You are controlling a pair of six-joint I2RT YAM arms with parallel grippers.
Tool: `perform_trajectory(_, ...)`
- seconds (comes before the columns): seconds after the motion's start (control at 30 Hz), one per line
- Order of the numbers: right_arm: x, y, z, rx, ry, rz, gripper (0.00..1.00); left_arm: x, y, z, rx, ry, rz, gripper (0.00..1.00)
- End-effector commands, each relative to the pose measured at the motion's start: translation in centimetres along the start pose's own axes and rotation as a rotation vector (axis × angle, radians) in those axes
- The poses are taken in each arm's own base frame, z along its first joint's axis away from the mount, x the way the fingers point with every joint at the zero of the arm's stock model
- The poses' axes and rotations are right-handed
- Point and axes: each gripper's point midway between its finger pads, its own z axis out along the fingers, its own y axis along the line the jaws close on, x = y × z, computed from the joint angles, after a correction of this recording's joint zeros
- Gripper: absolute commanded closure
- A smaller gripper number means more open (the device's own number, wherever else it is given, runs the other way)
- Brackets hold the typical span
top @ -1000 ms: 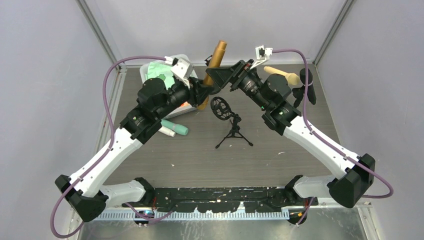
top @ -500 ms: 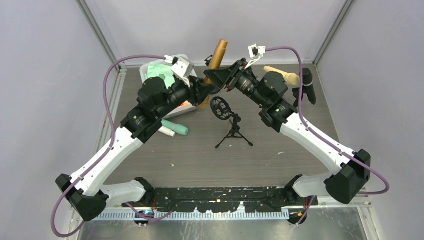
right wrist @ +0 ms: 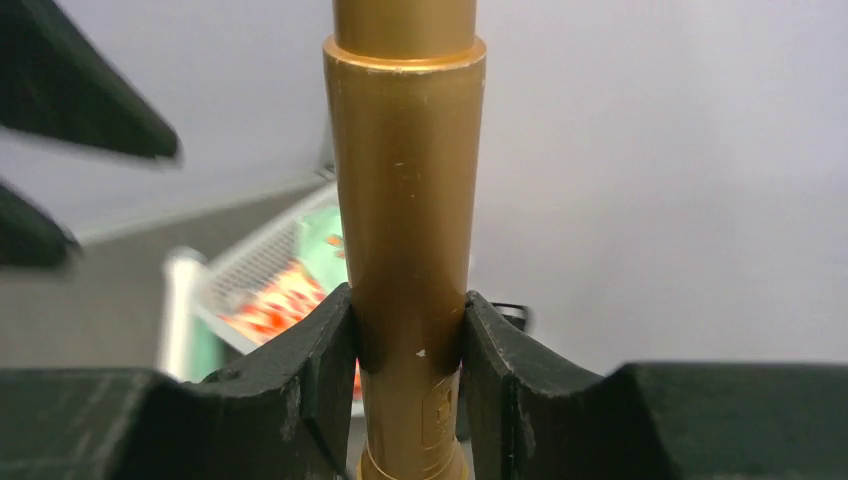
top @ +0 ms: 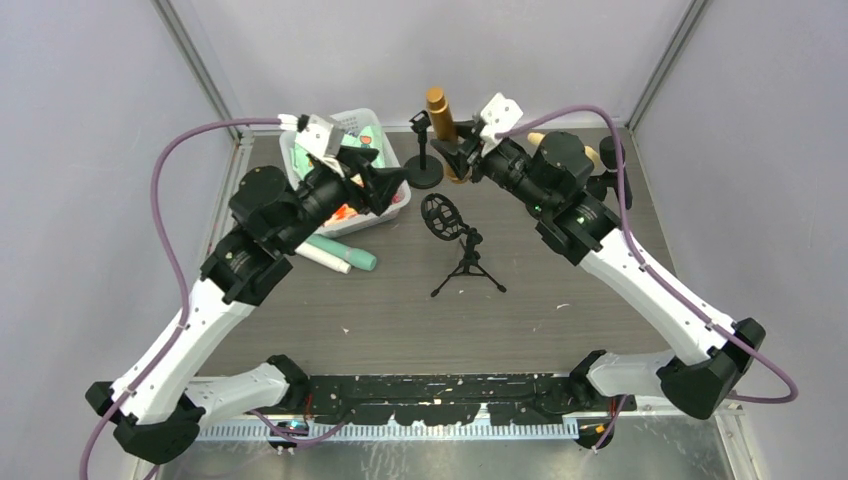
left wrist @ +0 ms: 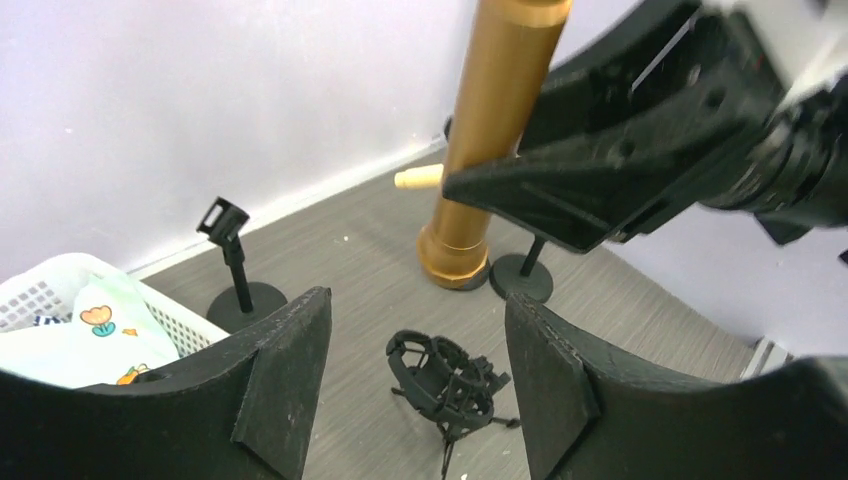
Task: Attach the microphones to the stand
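From above, the right gripper (top: 458, 158) clamps the brown microphone (top: 438, 108) upright at the back of the table (top: 560, 290), just beside a round-based clip stand (top: 424, 170). The tripod stand (top: 455, 235) sits mid-table, apart from both. The left gripper (top: 392, 188) hangs at the white basket (top: 300, 160), and a mint microphone (top: 350, 255) lies near its arm.

On the left wrist camera, its jaws stand wide and empty; the tripod stand shows through the gap, with the brown microphone beyond.

On the right wrist camera, the brown barrel is pinched between both fingers (right wrist: 320, 370), with the basket blurred behind.
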Motion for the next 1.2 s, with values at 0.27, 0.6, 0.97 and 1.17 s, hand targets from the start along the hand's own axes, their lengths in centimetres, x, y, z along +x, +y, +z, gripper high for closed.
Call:
perform_trajectory(0.27,1.5,-2.7,-4.9,-0.058,0.149,-1.086,0.85,-8.7,-2.5,-1.4,0.055,-0.043,-0.105,0.34)
perform_trajectory(0.6,1.0,-1.1,-5.1,-0.119,0.227,-1.381,0.84,-4.0,-4.4,2.0,0.155,0.242,-0.153,0.34)
perform_trajectory(0.97,-1.4,0.4,-5.2,-0.127,0.21,-1.46,0.82,0.5,-5.4,2.3,0.246,0.404,-0.138,0.39)
perform_trajectory(1.17,-1.8,0.2,-5.2,-0.121,0.214,-1.476,0.81,2.8,-5.8,1.8,0.281,0.483,-0.145,0.4)
